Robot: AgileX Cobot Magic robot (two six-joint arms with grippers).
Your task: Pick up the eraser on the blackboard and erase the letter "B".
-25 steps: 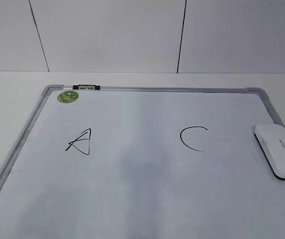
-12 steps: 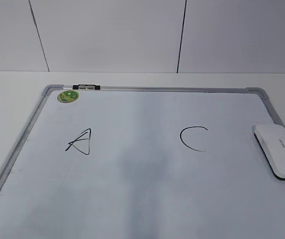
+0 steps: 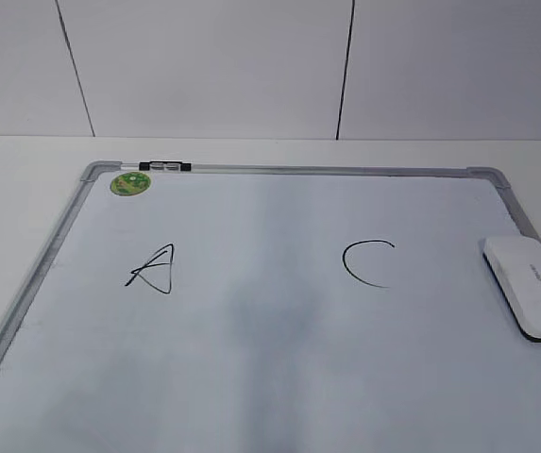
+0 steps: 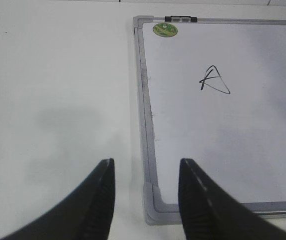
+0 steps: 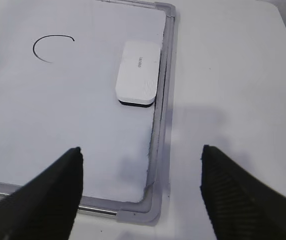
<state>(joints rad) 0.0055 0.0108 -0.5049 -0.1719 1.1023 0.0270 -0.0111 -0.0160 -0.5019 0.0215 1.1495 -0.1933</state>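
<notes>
The blackboard [image 3: 270, 377] is a white dry-erase board with a grey frame, lying flat on the table. It carries a black "A" [image 3: 152, 269] and a "C" [image 3: 366, 262]; no letter "B" shows, only a faint grey smudge between them. The white eraser [image 3: 529, 286] lies on the board's right edge, also in the right wrist view [image 5: 138, 72]. My left gripper [image 4: 145, 167] is open and empty above the board's near left corner. My right gripper [image 5: 142, 155] is wide open and empty above the near right corner, short of the eraser. Neither gripper shows in the exterior view.
A green round sticker [image 3: 129, 183] and a small black-and-silver marker [image 3: 161, 166] sit at the board's far left corner. White table [image 4: 58, 100] surrounds the board. A white panelled wall [image 3: 270, 66] stands behind.
</notes>
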